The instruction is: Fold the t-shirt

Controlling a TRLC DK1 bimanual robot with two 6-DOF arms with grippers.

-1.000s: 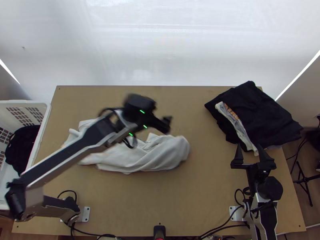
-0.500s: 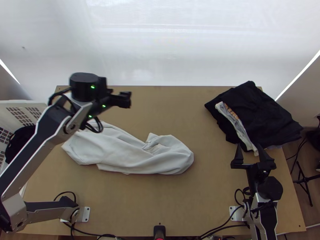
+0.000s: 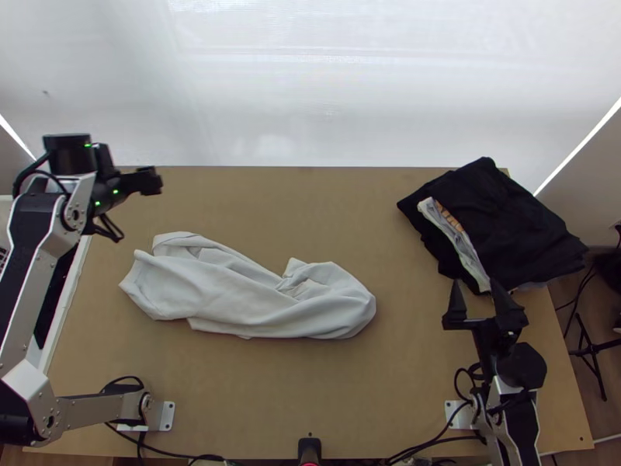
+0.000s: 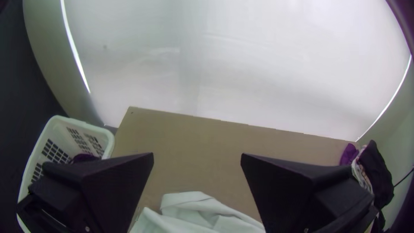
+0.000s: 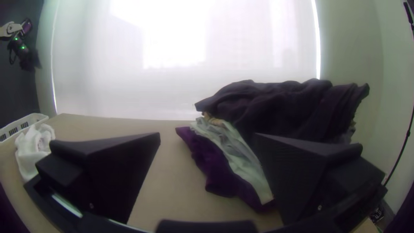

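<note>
- From where I stand, the white t-shirt [image 3: 248, 299] lies on the light wooden table [image 3: 357, 396], stretched in a long, loose bunch from the left side to the middle. It is rumpled and unfolded, with creases running along its length and a crumpled hollow near its right-hand end.
- The left gripper [image 3: 154, 180] hangs in the air by the table's far left corner, away from the shirt. Its two wide black fingers [image 4: 116, 185] are spread well apart, with nothing pinched between them.
- The right gripper [image 3: 476, 284] is over on the right side, by the near end of a stack of clothes. Its fingers [image 5: 116, 172] are parted too and grip no cloth; I can't tell whether the tips touch the stack.
- That stack sits at the far right of the table: dark garments [image 3: 508, 225] in a broad, uneven layered heap, with a pale garment [image 3: 458, 237] showing as a narrow strip along the side facing the shirt.
- Past the table's left edge stands a white plastic basket [image 4: 62, 123] with slotted walls, and dark cloth [image 3: 56, 287] lies inside it.
- A pale, bright sheet [image 3: 310, 93] forms the backdrop behind the table.
</note>
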